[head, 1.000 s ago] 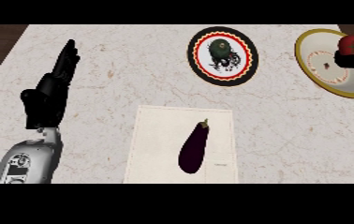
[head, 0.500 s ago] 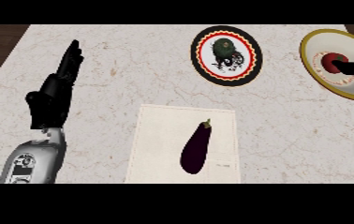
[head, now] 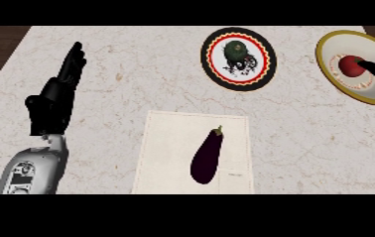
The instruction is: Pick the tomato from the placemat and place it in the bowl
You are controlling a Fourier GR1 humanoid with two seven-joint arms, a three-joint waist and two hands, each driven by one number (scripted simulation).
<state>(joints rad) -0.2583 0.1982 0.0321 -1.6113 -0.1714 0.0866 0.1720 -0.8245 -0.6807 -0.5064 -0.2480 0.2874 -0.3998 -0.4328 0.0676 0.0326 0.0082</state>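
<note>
One job, nearly all done.
Your left hand (head: 55, 102) rests at the left, fingers straight, holding nothing; a smooth purple eggplant (head: 207, 154) lies on the pale placemat (head: 164, 151); at the right edge the round red tomato (head: 350, 65) sits in the yellow-rimmed bowl (head: 321, 57). Your right hand (head: 369, 67) barely shows, so you cannot tell its grip.

Pale, veined marble counter (head: 147, 77) fills the view; a dark brown surface (head: 10, 37) lies beyond its top-left corner.

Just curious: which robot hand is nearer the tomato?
Right. The right robot hand just shows at the tomato's right side; the left robot hand rests far to its left.
</note>
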